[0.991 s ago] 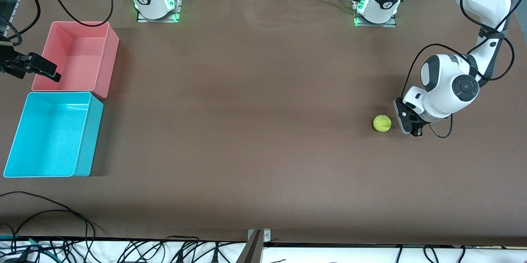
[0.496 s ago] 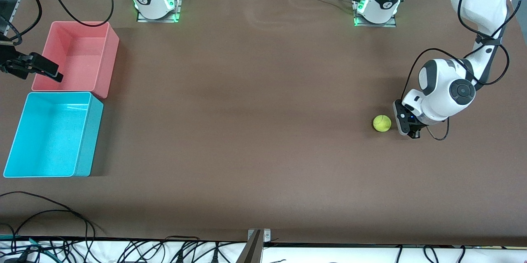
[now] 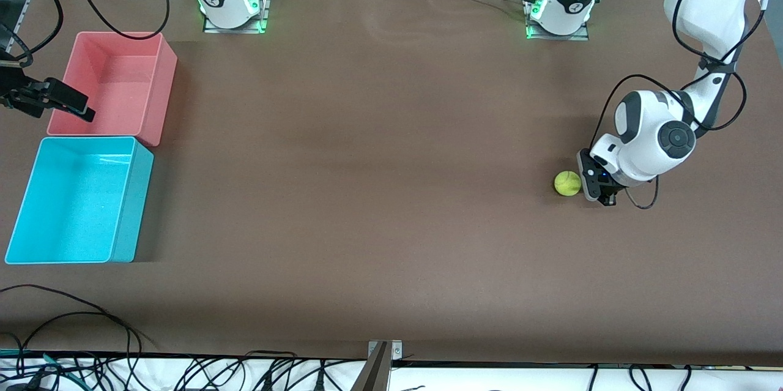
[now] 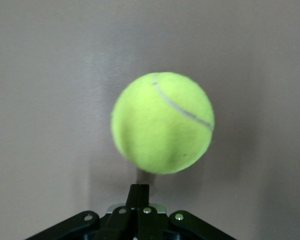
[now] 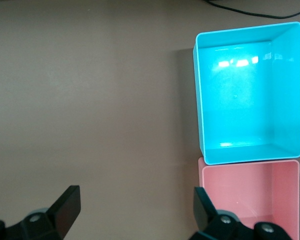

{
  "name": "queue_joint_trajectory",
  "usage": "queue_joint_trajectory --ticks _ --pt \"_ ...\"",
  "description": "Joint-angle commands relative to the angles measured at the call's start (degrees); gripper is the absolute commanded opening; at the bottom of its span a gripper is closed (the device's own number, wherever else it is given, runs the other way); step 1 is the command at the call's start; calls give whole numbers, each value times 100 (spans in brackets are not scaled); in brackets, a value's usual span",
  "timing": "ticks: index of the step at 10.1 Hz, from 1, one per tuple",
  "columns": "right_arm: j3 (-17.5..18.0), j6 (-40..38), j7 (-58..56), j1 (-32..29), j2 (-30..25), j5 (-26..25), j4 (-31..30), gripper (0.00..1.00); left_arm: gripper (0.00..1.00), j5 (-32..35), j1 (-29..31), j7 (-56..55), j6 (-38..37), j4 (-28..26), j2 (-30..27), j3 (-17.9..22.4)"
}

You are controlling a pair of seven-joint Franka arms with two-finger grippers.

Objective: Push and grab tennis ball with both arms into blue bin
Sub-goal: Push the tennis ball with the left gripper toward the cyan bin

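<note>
Left pincer down at the worktop, fingers together, nothing gripped. Tennis ball sits just beside it, on the side facing the right arm's end; contact not certain in either view. In the left wrist view the closed tips point straight at the ball.

Blue bin lies well apart at the right arm's end, so the push line runs from pincer through ball toward it. Left arm is much the nearer.

Right pincer, fingers apart, waits over the pink bin's edge, beside the blue bin.
</note>
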Motion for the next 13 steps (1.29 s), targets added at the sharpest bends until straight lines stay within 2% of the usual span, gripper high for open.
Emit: queue_joint_trajectory --ticks 1,2,3,5,9,11,12,13 --pt "1 -78 7 -26 60 116 78 100 0 -910 -166 -430 38 -253 15 -438" --pt "1 -78 15 -35 60 116 70 100 0 -1283 -533 -1408 38 -106 84 -633" --pt "1 -78 24 -26 68 116 69 100 0 -1156 -893 -2323 20 174 181 -635" --pt "1 -87 7 -26 95 116 69 100 0 -892 -740 -2298 3 204 199 -635" --pt "1 -87 -11 -35 95 116 69 100 0 -874 -598 -1919 -112 169 138 -609" --pt "1 -87 -20 -9 104 107 69 100 1 -874 -405 -1919 -399 142 -115 -600" --pt "-8 -78 -37 -35 182 116 87 100 19 -874 -378 -1893 -645 142 -396 -582" --pt "-8 -87 -29 -44 183 116 87 100 28 -874 -378 -1893 -961 142 -668 -478"
